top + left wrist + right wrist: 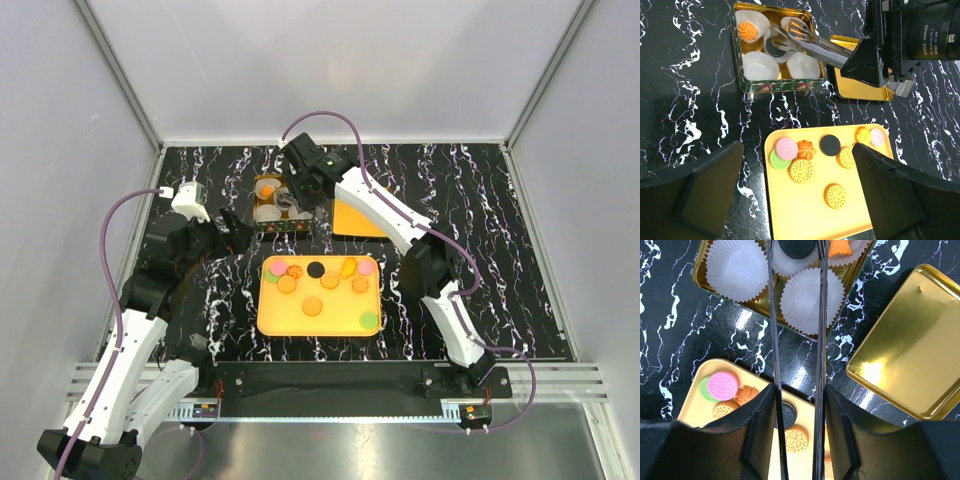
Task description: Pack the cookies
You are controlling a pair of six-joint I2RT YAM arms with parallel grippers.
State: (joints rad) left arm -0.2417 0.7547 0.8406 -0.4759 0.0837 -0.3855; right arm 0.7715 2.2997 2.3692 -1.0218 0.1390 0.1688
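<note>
Cookies lie on the yellow tray (300, 318): a black one (830, 145), a pink one (786, 148) on a green one, and several orange ones (835, 195). An orange cookie (747, 30) sits in a paper cup in the gold tin (738, 65). My right gripper (800, 410) is shut on metal tongs (821, 315). Their tips reach into the tin on either side of a black cookie (796, 247) resting in a cup; whether they still pinch it I cannot tell. My left gripper (797, 192) hangs open above the bare table left of the tin, holding nothing.
White paper cups (737, 262) fill the tin, some with nothing in them. The tin's gold lid (905, 350) lies upturned to its right, behind the tray. The right arm (400, 225) stretches over the lid. White walls enclose the marbled black table.
</note>
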